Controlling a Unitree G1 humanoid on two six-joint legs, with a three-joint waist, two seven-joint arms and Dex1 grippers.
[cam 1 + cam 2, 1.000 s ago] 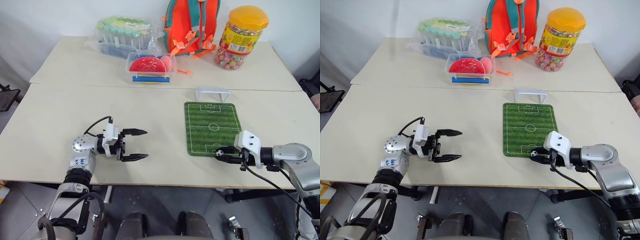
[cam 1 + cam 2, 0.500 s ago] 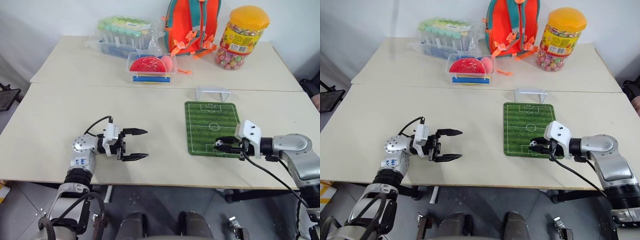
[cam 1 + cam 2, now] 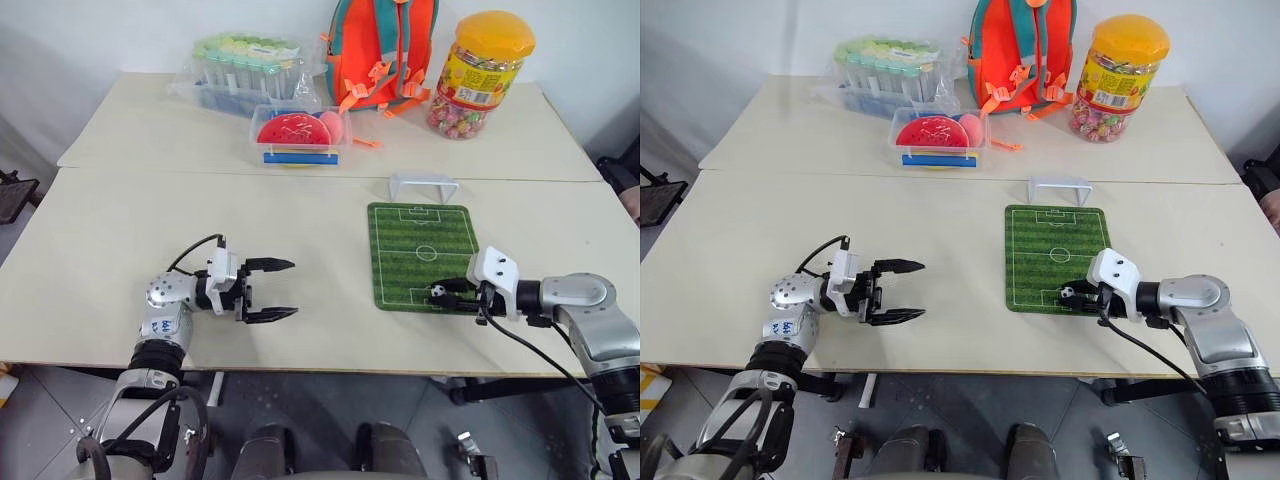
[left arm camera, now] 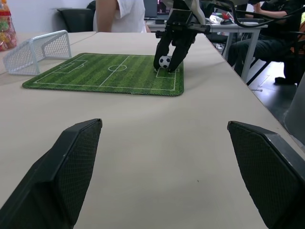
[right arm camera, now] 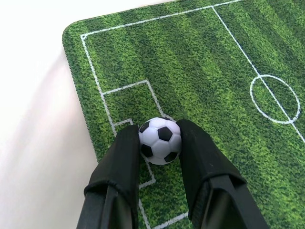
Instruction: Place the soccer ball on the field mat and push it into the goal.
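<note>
- The right pincer [image 5: 159,143] pinches the ball [image 5: 160,140] at its sides, fingertips over the mat [image 5: 200,62].
- Ball looks light, hard, slippery, rolling once freed.
- Left pincer [image 3: 272,290] gapes empty.

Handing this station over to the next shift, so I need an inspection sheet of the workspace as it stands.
Surface: two beige tables pushed together, seam across.
Job's things: field mat flat near the right front edge; goal just off its far end; soccer ball over the mat's near penalty area.
Clutter: backpack, candy jar, tube rack in a bag, clear box with red discs, all at the back.
Grippers: right pincer shut on the soccer ball; left pincer open, holding nothing.
Cables: black cable looped at the left wrist.
Surroundings: person and chairs beyond the table in the left wrist view.
</note>
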